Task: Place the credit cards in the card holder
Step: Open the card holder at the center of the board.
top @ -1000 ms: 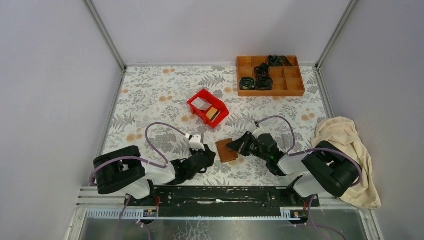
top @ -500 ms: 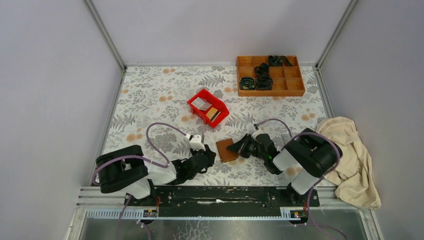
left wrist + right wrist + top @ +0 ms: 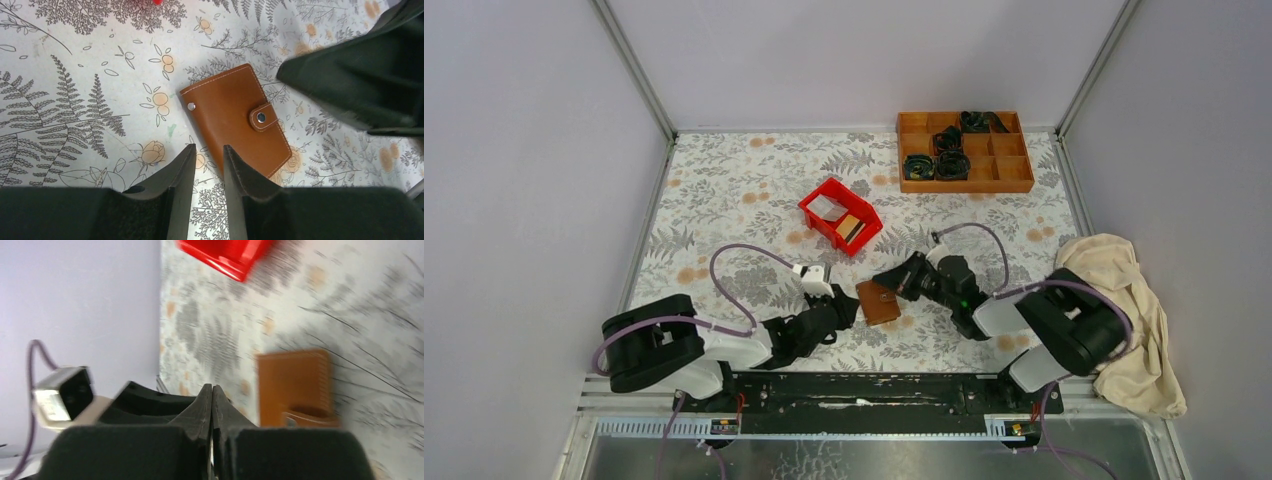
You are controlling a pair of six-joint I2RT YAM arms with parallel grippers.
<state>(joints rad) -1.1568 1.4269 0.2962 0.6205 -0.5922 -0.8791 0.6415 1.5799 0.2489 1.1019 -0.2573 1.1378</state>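
Note:
The brown card holder (image 3: 879, 302) lies closed on the floral table between my two grippers; its snap strap is fastened. It also shows in the left wrist view (image 3: 235, 120) and, blurred, in the right wrist view (image 3: 295, 382). My left gripper (image 3: 845, 307) sits just left of it, jaws a narrow gap apart and empty (image 3: 209, 149). My right gripper (image 3: 887, 278) is shut and empty (image 3: 212, 388), hovering at the holder's far right corner. A white card (image 3: 827, 207) and a gold-tan card (image 3: 850, 226) lie in the red bin (image 3: 863, 237).
An orange wooden compartment tray (image 3: 1016, 184) with black items stands at the back right. A beige cloth (image 3: 1124, 300) lies at the right edge. The red bin's corner shows in the right wrist view (image 3: 225, 255). The right gripper's black body fills the left wrist view's upper right (image 3: 360, 75).
My right gripper has lifted off the card holder and shifted a little toward the far side, its arm swinging. My left gripper has edged slightly closer. The holder has hardly moved.

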